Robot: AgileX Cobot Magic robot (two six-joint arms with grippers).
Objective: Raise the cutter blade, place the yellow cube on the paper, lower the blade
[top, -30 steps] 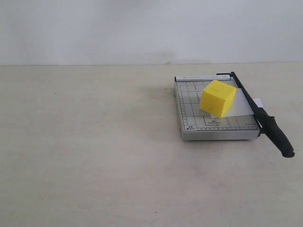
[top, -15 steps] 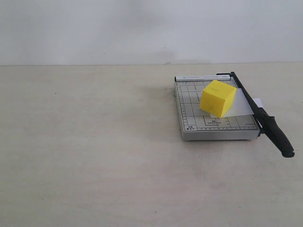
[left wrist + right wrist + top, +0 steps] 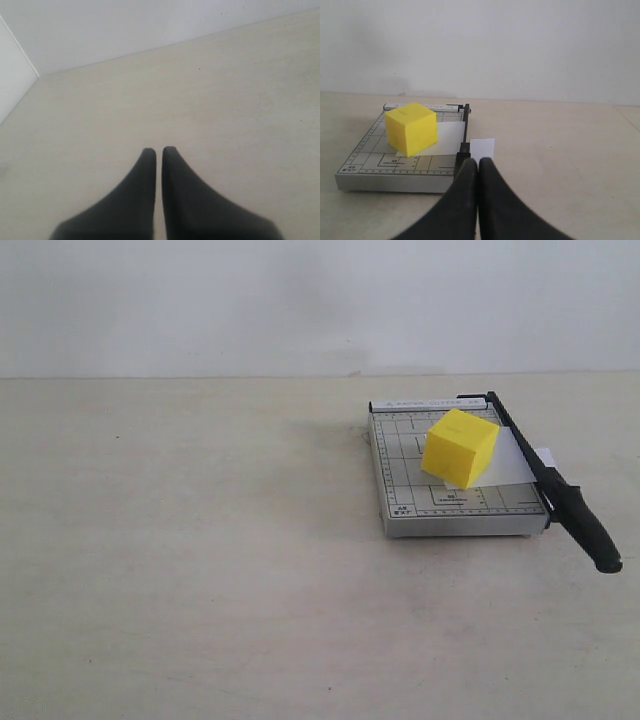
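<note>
The yellow cube (image 3: 460, 447) (image 3: 411, 128) rests on the white paper (image 3: 510, 462) (image 3: 449, 138), which lies on the grey gridded cutter base (image 3: 400, 485) (image 3: 370, 165). The cutter blade (image 3: 555, 490) (image 3: 465, 135) lies down along the base's right edge, its thick handle sticking out past the front. A strip of paper (image 3: 482, 148) pokes out beyond the blade. My right gripper (image 3: 478, 162) is shut and empty, hovering in front of the handle end. My left gripper (image 3: 159, 151) is shut with only a thin slit, over bare table. Neither gripper shows in the exterior view.
The cutter sits at the right of a pale beige table (image 3: 200, 570). A white wall (image 3: 300, 300) stands behind the table's far edge. The left wrist view shows a wall corner (image 3: 20, 50) beside the table.
</note>
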